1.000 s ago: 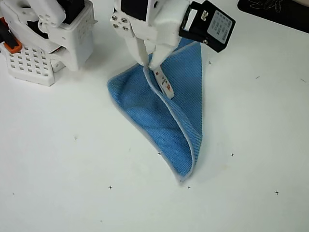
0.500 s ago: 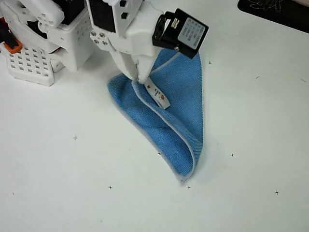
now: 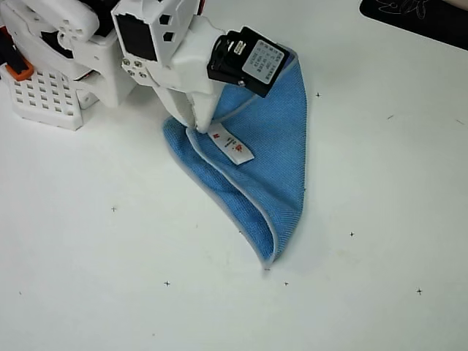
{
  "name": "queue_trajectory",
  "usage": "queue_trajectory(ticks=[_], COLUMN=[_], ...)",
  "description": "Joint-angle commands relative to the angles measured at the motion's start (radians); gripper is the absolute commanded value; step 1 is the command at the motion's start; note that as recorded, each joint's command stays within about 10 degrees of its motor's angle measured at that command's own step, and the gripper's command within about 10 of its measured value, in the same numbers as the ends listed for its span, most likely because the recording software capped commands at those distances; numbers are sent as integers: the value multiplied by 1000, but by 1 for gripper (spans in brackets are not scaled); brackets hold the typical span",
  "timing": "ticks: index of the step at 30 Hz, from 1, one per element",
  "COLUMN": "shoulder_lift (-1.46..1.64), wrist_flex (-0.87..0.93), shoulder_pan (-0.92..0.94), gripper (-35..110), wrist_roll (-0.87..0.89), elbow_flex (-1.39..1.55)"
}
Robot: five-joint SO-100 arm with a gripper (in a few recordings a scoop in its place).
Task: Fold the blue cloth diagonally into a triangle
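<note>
Overhead view, read from left to right. At the far left stands a white perforated block [image 3: 44,99] of hard moulded plastic with a grid of square holes and an orange part at its edge; it plays no part in the fold. Next to it the white arm reaches down over the table [image 3: 95,270], a smooth pale surface marked with small black crosses. The gripper [image 3: 199,129] points down at the upper left corner of the blue cloth [image 3: 274,157]; its fingers appear pressed together on the cloth's stitched hem just beside the white tag [image 3: 235,147], though the arm's body hides the tips and the closure cannot be told for certain. A black camera module [image 3: 247,61] rides on the wrist. The blue cloth lies at the centre of the table, doubled over into a rough triangle whose narrow point faces the lower edge of the picture. Its surface is a fine, matt microfibre weave, bright blue, bordered by light grey stitching; the tag is white with red print. The upper layer does not yet lie flush: a rolled, curved fold runs along the left side. Judged from this, the material is light, limp and yielding, unlikely to slip yet prone to bunch. The firm stitched corner by the tag is the soundest place to grip
</note>
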Motion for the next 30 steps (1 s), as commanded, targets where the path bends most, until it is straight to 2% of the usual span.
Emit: queue_trajectory(ticks=[1, 9, 15, 25, 30], shoulder_lift=[155, 219, 262, 468, 494], wrist_flex=[8, 20, 18, 43, 48], shoulder_pan=[-20, -26, -28, -12, -8], gripper=[0, 0, 17, 35, 39], wrist_roll=[23, 29, 15, -54, -72], elbow_flex=[38, 67, 97, 143, 147])
